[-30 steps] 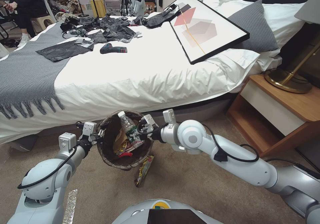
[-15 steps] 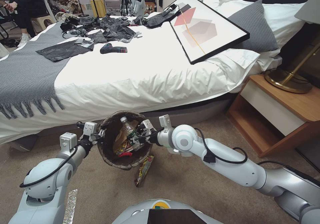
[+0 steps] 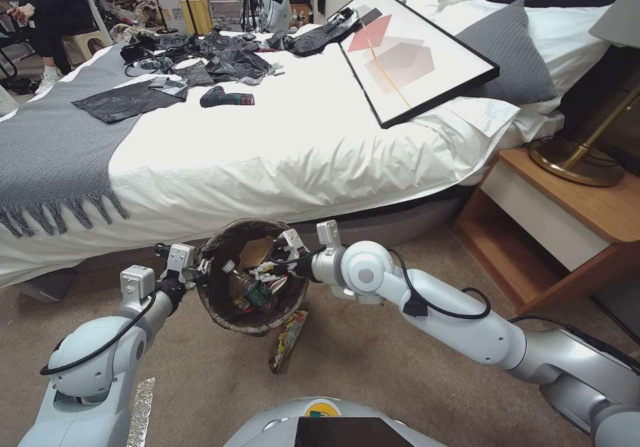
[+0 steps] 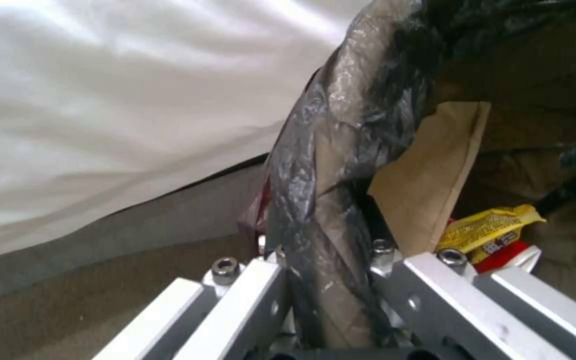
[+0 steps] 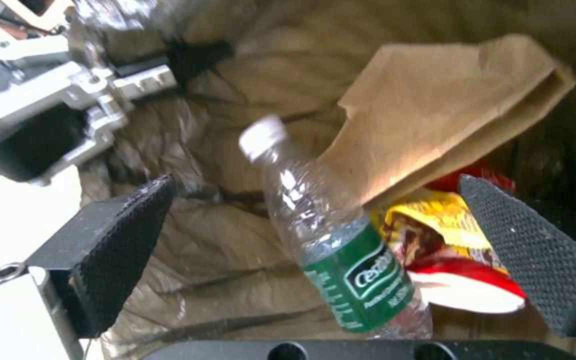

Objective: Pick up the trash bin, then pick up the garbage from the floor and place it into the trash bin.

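Observation:
The trash bin (image 3: 230, 314), lined with a dark bag, hangs tilted above the carpet in front of the bed. My left gripper (image 3: 200, 268) is shut on its rim (image 4: 328, 150), the fingers (image 4: 248, 295) clamping the bag fold. My right gripper (image 3: 275, 267) is over the bin's mouth, open, its pads (image 5: 121, 235) wide apart. The green-labelled clear bottle (image 5: 341, 250) lies loose between them inside the bin (image 3: 250, 290), touching neither pad. A brown paper bag (image 5: 448, 115) and a yellow packet (image 5: 428, 225) are also in the bin. One yellow-red wrapper (image 3: 288, 340) lies on the floor under the bin.
The bed (image 3: 267, 160) runs close behind the bin, with a framed picture (image 3: 413, 54) and dark bags on it. A wooden nightstand (image 3: 553, 227) with a lamp base stands at the right. A pale tape strip (image 3: 140, 410) marks the carpet near my left arm.
My right gripper has opened and let go of the bottle, which dropped from upright into the bin. The right arm reached slightly further left. The left gripper kept hold of the bin.

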`<state>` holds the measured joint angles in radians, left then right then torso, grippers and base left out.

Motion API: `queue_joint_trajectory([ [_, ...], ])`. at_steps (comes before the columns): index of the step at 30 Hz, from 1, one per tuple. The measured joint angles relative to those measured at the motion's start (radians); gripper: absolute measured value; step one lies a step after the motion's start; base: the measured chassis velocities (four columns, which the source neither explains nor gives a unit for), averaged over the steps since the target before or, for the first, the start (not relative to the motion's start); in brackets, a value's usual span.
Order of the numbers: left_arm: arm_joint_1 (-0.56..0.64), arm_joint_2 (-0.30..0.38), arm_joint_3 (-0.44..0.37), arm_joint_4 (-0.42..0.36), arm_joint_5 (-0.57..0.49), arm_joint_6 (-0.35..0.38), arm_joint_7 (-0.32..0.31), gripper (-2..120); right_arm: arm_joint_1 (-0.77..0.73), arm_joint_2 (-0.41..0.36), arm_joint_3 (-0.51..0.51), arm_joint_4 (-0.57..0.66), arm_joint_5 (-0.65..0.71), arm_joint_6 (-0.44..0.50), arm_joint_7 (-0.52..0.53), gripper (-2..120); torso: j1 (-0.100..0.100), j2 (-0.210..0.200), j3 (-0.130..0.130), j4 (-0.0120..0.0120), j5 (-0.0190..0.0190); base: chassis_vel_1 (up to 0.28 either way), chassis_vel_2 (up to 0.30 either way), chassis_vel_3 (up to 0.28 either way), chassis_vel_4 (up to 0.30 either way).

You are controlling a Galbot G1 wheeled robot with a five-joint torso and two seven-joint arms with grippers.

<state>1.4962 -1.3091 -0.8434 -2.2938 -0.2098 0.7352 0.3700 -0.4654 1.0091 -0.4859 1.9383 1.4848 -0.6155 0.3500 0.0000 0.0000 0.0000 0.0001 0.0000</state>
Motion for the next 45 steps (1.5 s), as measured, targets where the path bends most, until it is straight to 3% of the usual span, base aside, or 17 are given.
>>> queue_joint_trajectory([
  [5, 0.002, 0.0, 0.001, -0.005, -0.002, 0.0, 0.0, 0, 0.005, -0.012, 0.031, 0.025, -0.004, -0.005, 0.005, 100, 0.0, 0.0, 0.0, 0.0, 0.0001, 0.0, 0.0, 0.0, 0.0],
  [11, 0.007, 0.005, -0.007, -0.012, -0.006, 0.0, -0.005, 0, -0.033, -0.08, 0.196, 0.157, -0.042, -0.012, 0.026, 100, 0.0, 0.0, 0.0, -0.0002, 0.0002, 0.0, 0.0, 0.0, 0.0],
  [16, 0.006, 0.001, -0.007, -0.018, -0.008, 0.0, -0.007, 0, -0.119, -0.154, 0.378, 0.268, -0.111, 0.004, 0.025, 100, 0.0, 0.0, 0.0, -0.0002, 0.0004, 0.0, 0.0, 0.0, 0.0],
  [17, 0.007, -0.002, -0.005, -0.02, -0.008, 0.0, -0.008, 0, -0.171, -0.174, 0.454, 0.296, -0.15, 0.012, 0.018, 100, 0.0, 0.0, 0.0, -0.0005, 0.0001, 0.0, 0.0, 0.0, 0.0],
  [19, 0.008, -0.003, -0.005, -0.022, -0.008, 0.0, -0.008, 0, -0.209, -0.183, 0.503, 0.312, -0.167, 0.017, 0.012, 100, 0.0, 0.0, 0.0, -0.0004, 0.0002, 0.0, 0.0, 0.0, 0.0],
  [21, 0.01, -0.005, -0.005, -0.027, -0.008, 0.0, -0.01, 0, -0.328, -0.183, 0.647, 0.339, -0.21, 0.018, 0.004, 100, 0.0, 0.0, 0.0, -0.0002, 0.0001, 0.0, 0.0, 0.0, 0.0],
  [22, 0.01, -0.005, -0.005, -0.027, -0.008, 0.0, -0.01, 0, -0.328, -0.183, 0.647, 0.339, -0.21, 0.018, 0.004, 100, 0.0, 0.0, 0.0, -0.0002, 0.0001, 0.0, 0.0, 0.0, 0.0],
  [24, 0.012, -0.004, -0.007, -0.031, -0.008, 0.0, -0.01, 0, -0.457, -0.162, 0.792, 0.351, -0.301, 0.027, -0.015, 100, 0.0, 0.0, 0.0, -0.0004, 0.0005, 0.0, 0.0, 0.0, 0.0],
  [26, 0.012, -0.005, -0.007, -0.032, -0.008, 0.0, -0.011, 0, -0.486, -0.154, 0.827, 0.351, -0.343, 0.033, -0.029, 100, 0.0, 0.0, 0.0, -0.0003, 0.0003, 0.0, 0.0, 0.0, 0.0],
  [28, 0.015, -0.009, -0.009, -0.033, -0.009, 0.0, -0.011, 0, -0.603, -0.123, 0.923, 0.343, -0.518, 0.085, -0.101, 100, 0.0, 0.0, 0.0, 0.0, 0.0002, 0.0, 0.0, 0.0, 0.0],
  [29, 0.015, -0.009, -0.009, -0.033, -0.009, 0.0, -0.011, 0, -0.603, -0.123, 0.923, 0.343, -0.518, 0.085, -0.101, 100, 0.0, 0.0, 0.0, 0.0, 0.0002, 0.0, 0.0, 0.0, 0.0],
  [32, 0.016, -0.017, -0.008, -0.033, -0.011, 0.0, -0.013, 0, -0.776, -0.038, 1.023, 0.313, -0.762, 0.19, -0.193, 100, 0.0, 0.0, 0.0, -0.0005, 0.0005, 0.0, 0.0, 0.0, 0.0],
  [33, 0.016, -0.017, -0.008, -0.033, -0.011, 0.0, -0.013, 0, -0.776, -0.038, 1.023, 0.313, -0.762, 0.19, -0.193, 100, 0.0, 0.0, 0.0, -0.0005, 0.0005, 0.0, 0.0, 0.0, 0.0],
  [36, 0.02, -0.024, -0.007, -0.033, -0.01, 0.0, -0.014, 0, -0.878, 0.081, 1.077, 0.272, -0.954, 0.317, -0.242, 100, 0.0, 0.0, 0.0, -0.0003, 0.0, 0.0, 0.0, 0.0, 0.0],
  [37, 0.02, -0.024, -0.007, -0.033, -0.01, 0.0, -0.014, 0, -0.878, 0.081, 1.077, 0.272, -0.954, 0.317, -0.242, 100, 0.0, 0.0, 0.0, -0.0003, 0.0, 0.0, 0.0, 0.0, 0.0],
  [40, 0.022, -0.028, -0.006, -0.033, -0.009, 0.0, -0.015, 0, -0.927, 0.177, 1.107, 0.206, -1.154, 0.479, -0.276, 100, 0.0, 0.0, 0.0, 0.0003, 0.0, 0.0, 0.0, 0.0, 0.0],
  [45, 0.025, -0.032, -0.006, -0.033, -0.009, 0.0, -0.018, 0, -0.969, 0.249, 1.131, 0.182, -1.253, 0.556, -0.272, 100, 0.0, 0.0, 0.0, -0.0003, -0.0001, 0.0, 0.0, 0.0, 0.0],
])
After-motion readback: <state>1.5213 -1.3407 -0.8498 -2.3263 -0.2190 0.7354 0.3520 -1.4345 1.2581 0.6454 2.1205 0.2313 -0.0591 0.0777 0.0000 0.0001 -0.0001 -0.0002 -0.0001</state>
